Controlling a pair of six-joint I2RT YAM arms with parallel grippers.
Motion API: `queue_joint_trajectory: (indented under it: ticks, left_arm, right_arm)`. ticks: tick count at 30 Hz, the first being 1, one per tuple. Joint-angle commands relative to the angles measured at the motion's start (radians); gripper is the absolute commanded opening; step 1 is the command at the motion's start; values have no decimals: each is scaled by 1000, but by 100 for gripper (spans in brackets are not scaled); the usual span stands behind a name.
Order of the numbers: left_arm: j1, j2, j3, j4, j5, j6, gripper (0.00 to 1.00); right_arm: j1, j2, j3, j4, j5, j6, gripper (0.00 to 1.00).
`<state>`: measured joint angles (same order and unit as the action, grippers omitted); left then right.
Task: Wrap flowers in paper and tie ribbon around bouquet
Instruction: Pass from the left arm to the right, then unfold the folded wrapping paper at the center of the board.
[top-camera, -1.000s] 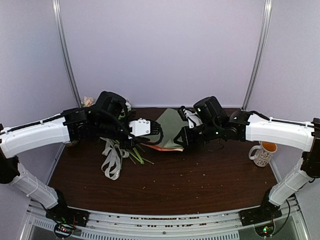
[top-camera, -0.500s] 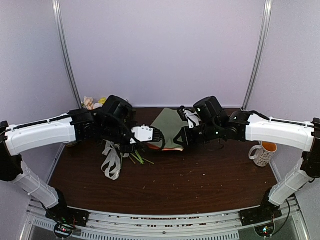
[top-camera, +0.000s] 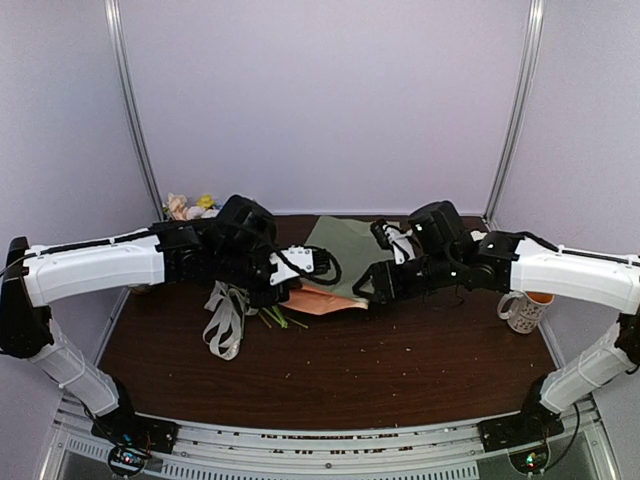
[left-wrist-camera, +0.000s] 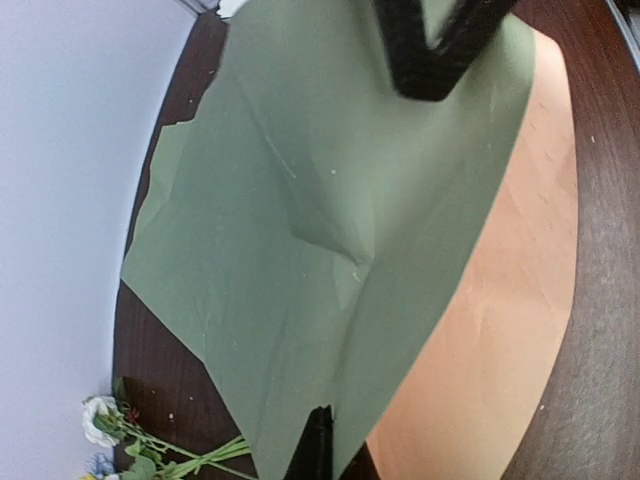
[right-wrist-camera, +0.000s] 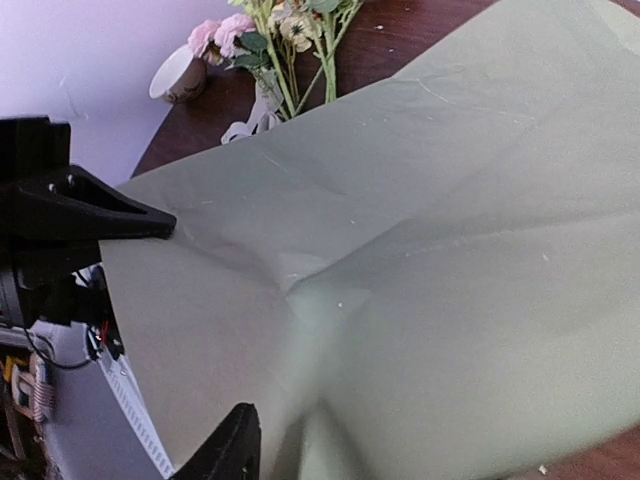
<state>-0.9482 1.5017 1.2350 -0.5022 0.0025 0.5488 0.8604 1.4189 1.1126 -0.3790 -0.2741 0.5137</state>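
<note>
Left hand (right-wrist-camera: 150, 222) clamped on one edge of the paper (top-camera: 340, 245), sheet raised over the surface (top-camera: 400, 360), green face up (tan underside curling out). Right hand (top-camera: 370, 285) at the opposite edge, grip unreadable. Flowers (right-wrist-camera: 290, 40) lie just left. Best: pull taut, spread flat, then load stems.
</note>
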Motion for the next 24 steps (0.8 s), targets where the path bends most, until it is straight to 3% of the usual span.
queue_joint_trajectory:
  ticks: [1, 7, 13, 17, 24]
  left_arm:
    - [21, -30, -33, 127, -5, -234, 0]
    - [49, -43, -98, 209, 8, -462, 0]
    - [62, -78, -183, 303, 49, -604, 0]
    - [65, -108, -225, 350, 41, -658, 0]
    - [65, -143, -289, 408, 21, -711, 0]
  right_arm:
    - [-62, -155, -118, 64, -21, 46, 57]
    - [-136, -322, -363, 259, -126, 141, 67]
    - [-150, -386, -480, 382, -163, 222, 74]
    - [-167, -353, -539, 535, -208, 326, 76]
    - [-169, -231, -607, 591, -176, 507, 75]
